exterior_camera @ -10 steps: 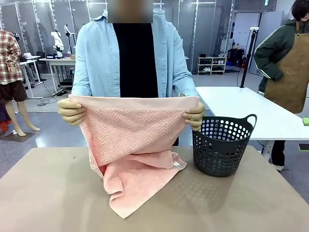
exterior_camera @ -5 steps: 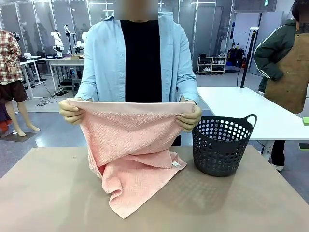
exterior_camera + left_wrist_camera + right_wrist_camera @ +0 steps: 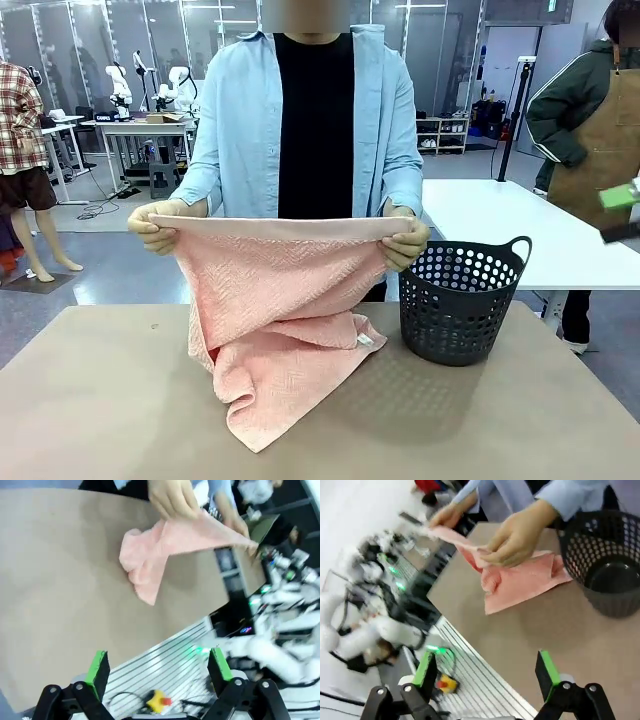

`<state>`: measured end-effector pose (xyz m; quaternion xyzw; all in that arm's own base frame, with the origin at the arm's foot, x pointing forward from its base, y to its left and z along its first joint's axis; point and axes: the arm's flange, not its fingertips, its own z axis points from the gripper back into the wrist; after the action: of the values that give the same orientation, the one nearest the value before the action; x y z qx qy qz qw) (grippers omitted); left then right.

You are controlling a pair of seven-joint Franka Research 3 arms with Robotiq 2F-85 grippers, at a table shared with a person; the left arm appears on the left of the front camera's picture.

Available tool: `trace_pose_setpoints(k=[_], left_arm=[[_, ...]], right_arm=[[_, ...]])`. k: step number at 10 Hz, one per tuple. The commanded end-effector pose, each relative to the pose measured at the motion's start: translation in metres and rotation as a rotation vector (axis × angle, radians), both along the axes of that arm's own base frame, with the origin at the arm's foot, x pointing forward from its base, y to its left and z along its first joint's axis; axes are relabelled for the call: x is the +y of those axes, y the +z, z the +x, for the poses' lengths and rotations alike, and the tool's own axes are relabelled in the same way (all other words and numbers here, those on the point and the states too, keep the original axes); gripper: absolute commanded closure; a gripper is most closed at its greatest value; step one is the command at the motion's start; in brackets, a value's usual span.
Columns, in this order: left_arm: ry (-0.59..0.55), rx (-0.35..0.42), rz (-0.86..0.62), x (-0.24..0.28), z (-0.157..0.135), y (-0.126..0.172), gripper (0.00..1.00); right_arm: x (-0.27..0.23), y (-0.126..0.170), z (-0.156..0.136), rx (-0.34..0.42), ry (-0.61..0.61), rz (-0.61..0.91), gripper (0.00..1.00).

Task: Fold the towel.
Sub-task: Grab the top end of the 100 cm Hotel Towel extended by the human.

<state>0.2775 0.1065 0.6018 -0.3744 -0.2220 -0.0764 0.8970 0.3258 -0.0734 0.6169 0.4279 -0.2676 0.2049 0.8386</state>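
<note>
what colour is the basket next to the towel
Dark grey, with round holes: the basket beside the pink towel, clearest in the front view.

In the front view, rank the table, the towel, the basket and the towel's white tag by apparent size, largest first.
1. table
2. towel, partly held up, partly bunched on the table
3. basket
4. white tag, by far the smallest

None of these is a close call.

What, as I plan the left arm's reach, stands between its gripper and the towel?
Nothing visible: in the left wrist view bare table lies between the open left gripper and the towel. The person's hands hold its top edge up; the basket stands to one side.
</note>
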Motion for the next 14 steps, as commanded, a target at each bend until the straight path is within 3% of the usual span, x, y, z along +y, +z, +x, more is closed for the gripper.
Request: trace_pose_setpoints(k=[1, 4, 6, 7, 8, 13, 14], left_arm=[[-0.092, -0.129, 0.193, -0.031, 0.005, 0.013, 0.0], [-0.181, -0.231, 0.338, -0.085, 0.003, 0.035, 0.0], [-0.199, -0.25, 0.311, -0.095, 0.004, 0.035, 0.0], [-0.203, -0.218, 0.313, -0.092, 0.002, 0.046, 0.0], [-0.203, -0.218, 0.313, -0.092, 0.002, 0.046, 0.0], [-0.217, -0.229, 0.298, -0.09, 0.005, 0.042, 0.0], [-0.286, -0.275, 0.455, -0.108, 0.01, 0.077, 0.0]], right_arm=[[0.029, 0.013, 0.018, -0.125, 0.045, -0.181, 0.0], [0.086, 0.039, 0.017, -0.213, 0.163, -0.279, 0.0], [0.094, 0.037, 0.015, -0.218, 0.173, -0.282, 0.0], [0.091, 0.032, 0.011, -0.152, 0.218, -0.277, 0.0], [0.099, 0.046, 0.019, -0.198, 0.175, -0.272, 0.0], [0.097, 0.045, 0.018, -0.202, 0.187, -0.263, 0.0], [0.114, 0.075, 0.029, -0.231, 0.272, -0.396, 0.0]])
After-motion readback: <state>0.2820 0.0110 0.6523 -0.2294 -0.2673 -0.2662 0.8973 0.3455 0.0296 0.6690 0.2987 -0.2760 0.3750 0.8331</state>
